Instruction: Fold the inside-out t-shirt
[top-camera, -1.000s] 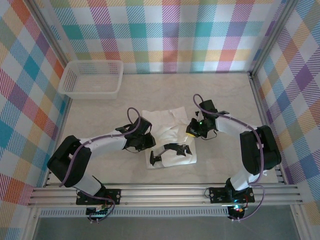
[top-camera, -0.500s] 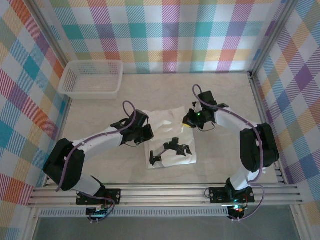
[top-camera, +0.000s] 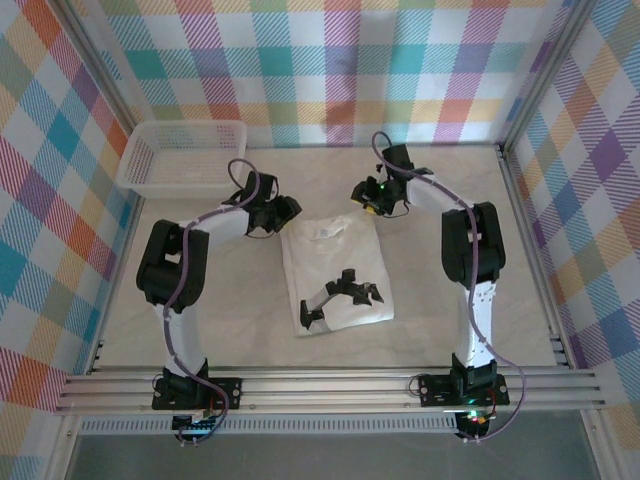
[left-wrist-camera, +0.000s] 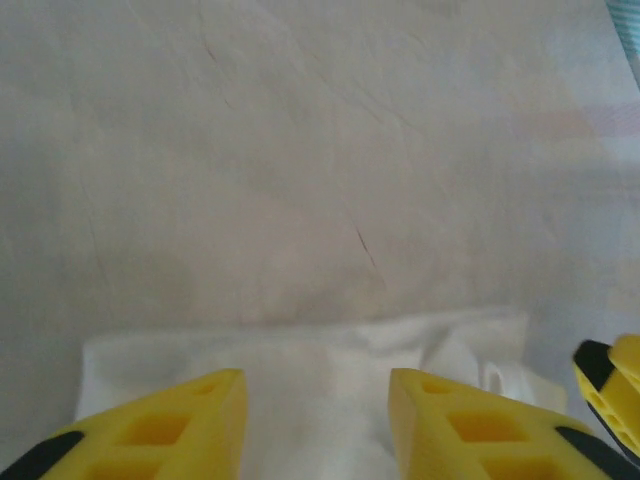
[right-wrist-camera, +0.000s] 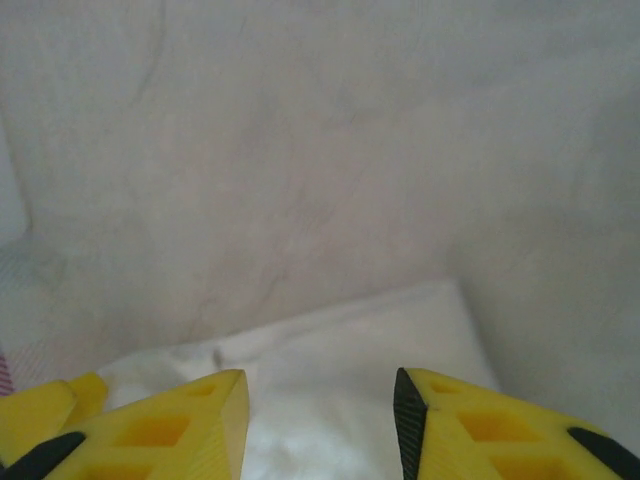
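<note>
Neatly, the white inside-out t-shirt (top-camera: 335, 255) lies flat; folded rectangular.

1 white, seemingly mesh basket (top-camera: 175, 184), far-left

The t-shirt (top-camera: 335, 262) is showing as thin white cloth, catching a faint sheen and lying soft with light creases. Under it, the table top (top-camera: 420, 320) is reading matt and smooth, pale beige with fine marble-like veins. The basket (top-camera: 185, 158) is looking like white plastic mesh, slightly glossy. Along the near edge, the rail (top-camera: 330, 385) is gleaming as bare brushed metal. Up close, the fingers (left-wrist-camera: 170, 425) of the left gripper (left-wrist-camera: 315, 385) and of the right gripper (right-wrist-camera: 320, 385) are looking like matt yellow moulded plastic, tipped in black.
</note>
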